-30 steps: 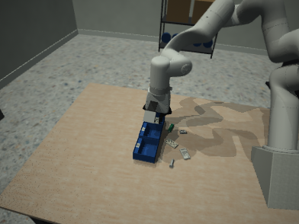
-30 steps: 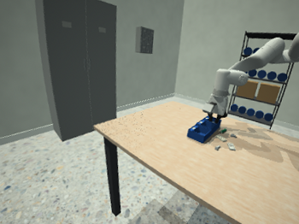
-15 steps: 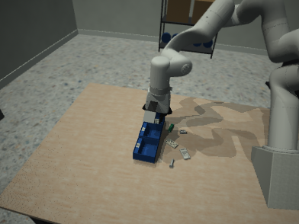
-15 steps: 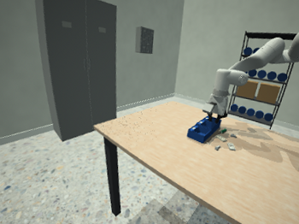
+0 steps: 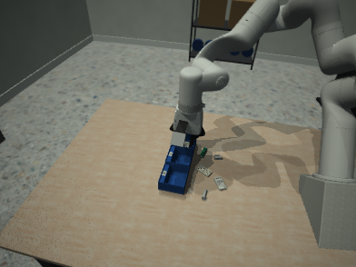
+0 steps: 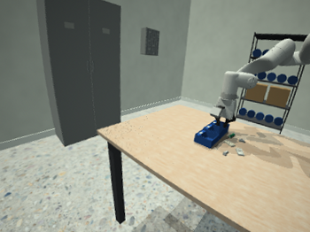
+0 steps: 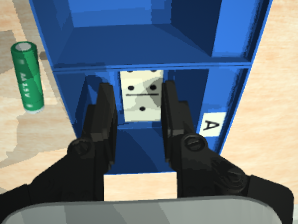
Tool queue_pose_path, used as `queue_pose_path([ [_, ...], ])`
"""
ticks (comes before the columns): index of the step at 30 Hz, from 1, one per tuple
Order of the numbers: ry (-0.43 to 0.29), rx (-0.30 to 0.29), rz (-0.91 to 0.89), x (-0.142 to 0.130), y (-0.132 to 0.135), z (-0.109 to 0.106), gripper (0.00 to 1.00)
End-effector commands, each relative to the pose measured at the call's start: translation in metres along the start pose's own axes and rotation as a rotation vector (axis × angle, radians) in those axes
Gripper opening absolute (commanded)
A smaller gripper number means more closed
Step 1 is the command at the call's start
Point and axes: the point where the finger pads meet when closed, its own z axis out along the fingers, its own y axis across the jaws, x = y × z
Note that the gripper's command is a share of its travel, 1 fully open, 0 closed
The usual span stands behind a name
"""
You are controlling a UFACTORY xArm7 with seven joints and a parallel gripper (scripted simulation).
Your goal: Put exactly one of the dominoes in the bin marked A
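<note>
White arm (image 6: 270,58) reaches down from upper right; gripper (image 6: 222,121) over blue bin (image 6: 210,136), small items (image 6: 236,148) beside.

Fingers boxed in — bin walls (image 7: 229,99) flank them.
</note>
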Motion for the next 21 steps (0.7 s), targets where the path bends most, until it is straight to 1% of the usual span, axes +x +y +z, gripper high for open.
queue_pose_path([
  [1, 0.002, -0.005, -0.001, 0.001, 0.002, -0.006, 0.31],
  [20, 0.002, -0.005, -0.001, 0.001, 0.002, -0.029, 0.31],
  [21, 0.002, -0.005, -0.001, 0.001, 0.002, -0.034, 0.31],
])
